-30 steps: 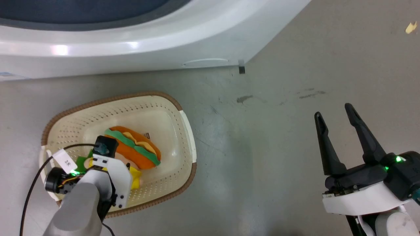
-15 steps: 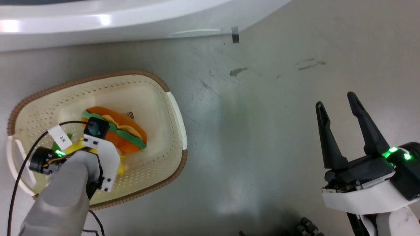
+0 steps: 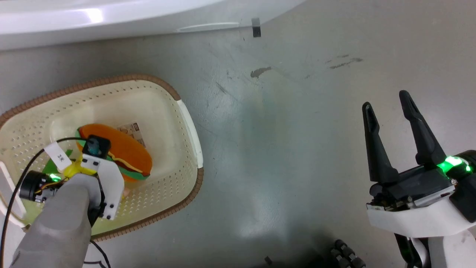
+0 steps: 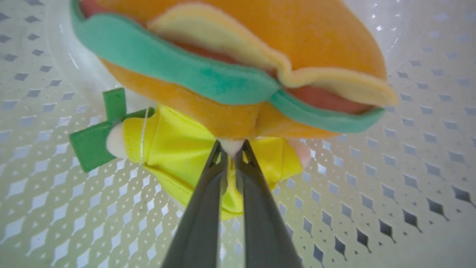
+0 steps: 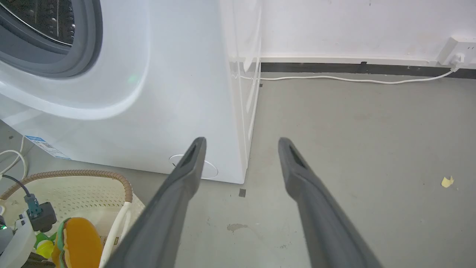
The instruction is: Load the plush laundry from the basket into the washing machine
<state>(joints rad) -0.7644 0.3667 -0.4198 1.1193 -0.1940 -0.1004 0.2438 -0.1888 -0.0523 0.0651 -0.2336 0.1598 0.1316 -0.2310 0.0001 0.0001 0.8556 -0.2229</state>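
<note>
The plush laundry (image 3: 124,149) is inside the cream basket (image 3: 111,80), orange bun upward. In the left wrist view, my left gripper (image 4: 231,146) is shut on the plush laundry (image 4: 238,56) where the bun meets the yellow cloth (image 4: 174,149). The perforated basket wall (image 4: 372,186) lies behind it. In the head view my left wrist covers the fingers. My right gripper (image 3: 385,101) stands open over bare floor, far right of the basket. The washing machine (image 3: 111,18) runs along the top; its grey ring (image 5: 80,56) and steel drum (image 5: 41,18) show in the right wrist view.
A label sticker (image 3: 132,131) shows on the basket bottom beside the bun. A white cable (image 5: 334,79) runs along the wall to a socket (image 5: 455,56). A yellow scrap (image 5: 446,181) and a black tape mark (image 3: 256,32) lie on the grey floor.
The head camera has moved, so washer and basket slid up and left in view. The plush has tipped in my left gripper, bun top now facing up, uncovering the sticker.
</note>
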